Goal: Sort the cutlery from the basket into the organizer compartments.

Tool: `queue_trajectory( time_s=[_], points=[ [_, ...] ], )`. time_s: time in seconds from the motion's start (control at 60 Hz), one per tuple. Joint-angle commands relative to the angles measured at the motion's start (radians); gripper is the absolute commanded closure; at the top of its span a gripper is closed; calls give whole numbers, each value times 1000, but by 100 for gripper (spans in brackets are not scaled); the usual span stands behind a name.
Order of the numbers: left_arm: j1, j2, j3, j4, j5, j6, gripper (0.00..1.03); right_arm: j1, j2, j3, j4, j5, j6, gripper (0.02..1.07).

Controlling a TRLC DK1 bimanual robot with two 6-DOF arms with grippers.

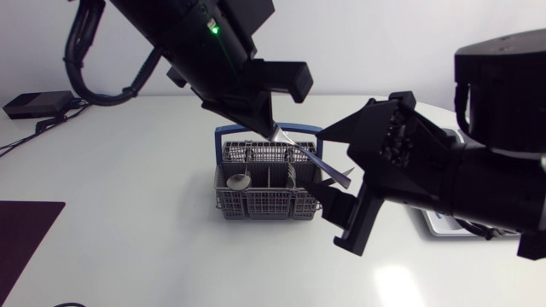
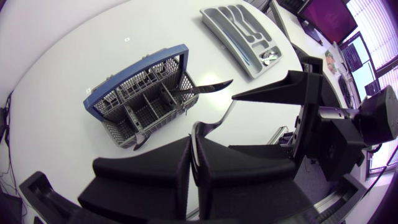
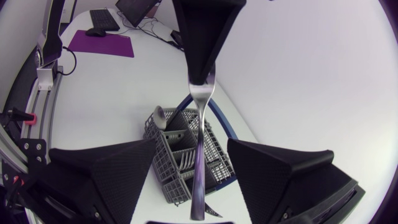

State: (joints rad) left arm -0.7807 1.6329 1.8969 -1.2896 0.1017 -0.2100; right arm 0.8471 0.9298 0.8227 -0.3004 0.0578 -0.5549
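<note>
My left gripper (image 1: 273,128) hangs above the basket, shut on the tine end of a silver fork (image 1: 314,158). The fork slants down to the right over the grey wire basket (image 1: 264,203) with its blue handle. My right gripper (image 1: 331,175) stands open around the fork's handle; in the right wrist view the fork (image 3: 199,155) runs between the two fingers (image 3: 106,177) with a gap on each side. A spoon (image 1: 237,181) and other cutlery stand in the basket. The grey organizer (image 2: 245,31) lies to the right of the basket, with a spoon (image 2: 268,59) in one compartment.
A dark purple mat (image 1: 21,230) lies at the table's left edge. A black box (image 1: 34,102) with cables sits at the back left. The organizer (image 1: 444,223) is mostly hidden behind my right arm in the head view.
</note>
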Motion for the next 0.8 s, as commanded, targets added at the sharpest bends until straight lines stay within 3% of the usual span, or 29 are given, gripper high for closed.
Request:
queue_trajectory(
  time_s=[0.0,0.2,0.333,0.783],
  points=[
    [0,19,-19,9,15,-23,100,17,24,41,24,14,-14,45],
    [0,19,-22,10,15,-23,100,21,60,64,37,16,-13,71],
    [0,19,-22,9,18,-22,100,24,80,70,35,19,-10,83],
    [-2,10,-24,9,23,-20,100,21,129,98,27,28,-2,98]
  ],
)
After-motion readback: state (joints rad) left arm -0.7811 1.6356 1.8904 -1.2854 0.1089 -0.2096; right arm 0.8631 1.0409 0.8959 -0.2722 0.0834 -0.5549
